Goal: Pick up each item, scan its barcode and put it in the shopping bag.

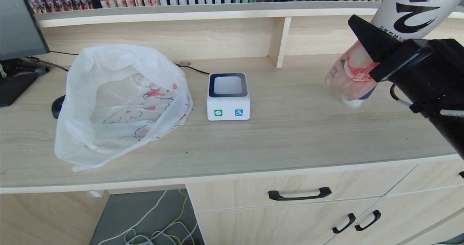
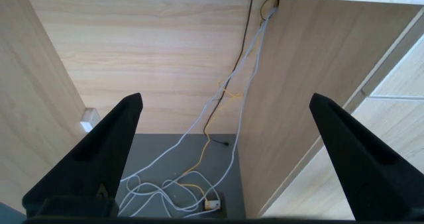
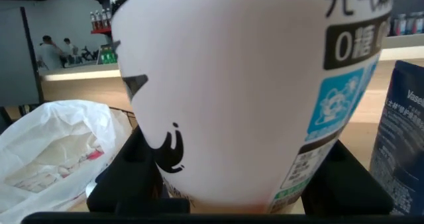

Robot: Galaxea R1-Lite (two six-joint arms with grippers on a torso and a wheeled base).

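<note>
Down at the front, below the counter's edge, the left hand (image 2: 225, 101) hangs with its fingers spread wide and nothing in them, over a tangle of cables (image 2: 199, 184) on the floor beside the drawers (image 1: 301, 194). Up on the right the right hand (image 1: 373, 54) is clamped round a bottle (image 1: 409, 9), white with a pink label, which it holds tilted with the base end low over the counter (image 1: 290, 140). The bottle is well to the right of the scanner (image 1: 228, 96), so I'd say the scanning step is in hand: the item is lifted but not yet shown to the reader. The next move looks like a carry to the left until the bottle is over the scanner's top window, turned so the barcode faces down into it; which side the code sits on I cannot tell. A blue pack (image 3: 404, 138) shows close by the bottle, likely another item. Left of the scanner the bag (image 1: 83, 92) stands open and slumped, mouth towards us, with a mouse (image 1: 57, 106) just behind it. The counter is pale wood, with a monitor (image 1: 18, 20) at the far left and a shelf (image 1: 217, 9) lined with drinks along the back.
</note>
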